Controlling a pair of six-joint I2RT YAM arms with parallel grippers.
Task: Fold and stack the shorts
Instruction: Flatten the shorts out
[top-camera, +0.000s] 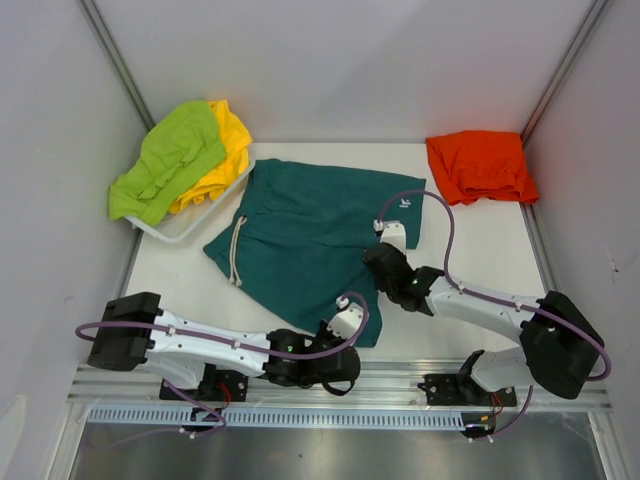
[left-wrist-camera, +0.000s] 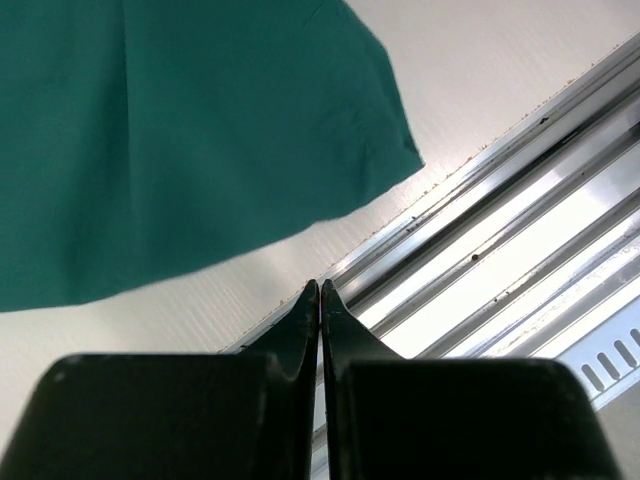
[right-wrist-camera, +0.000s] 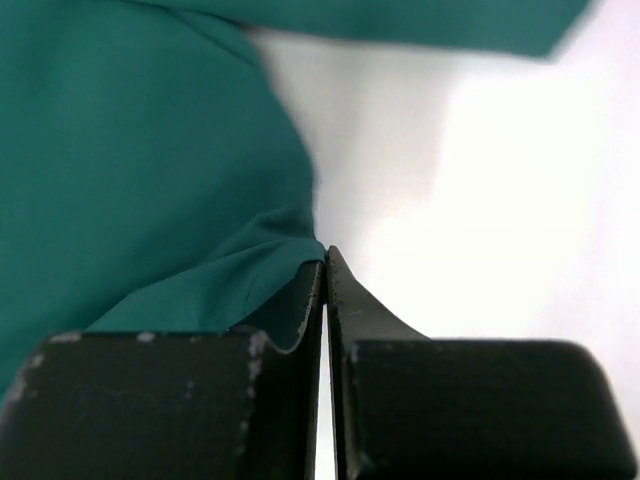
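Teal shorts (top-camera: 300, 235) spread across bench (top-camera: 480, 250). Right claw (right-wrist-camera: 325, 265) pinching a raised fold at their edge. Left claw (left-wrist-camera: 319, 295) pressed together, empty, near the front hem.

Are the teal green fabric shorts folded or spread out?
Spread out: the teal green fabric shorts lie flat, waistband and drawstring showing.

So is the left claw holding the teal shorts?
No, the left gripper is shut on nothing, and the teal shorts lie apart from its tips.
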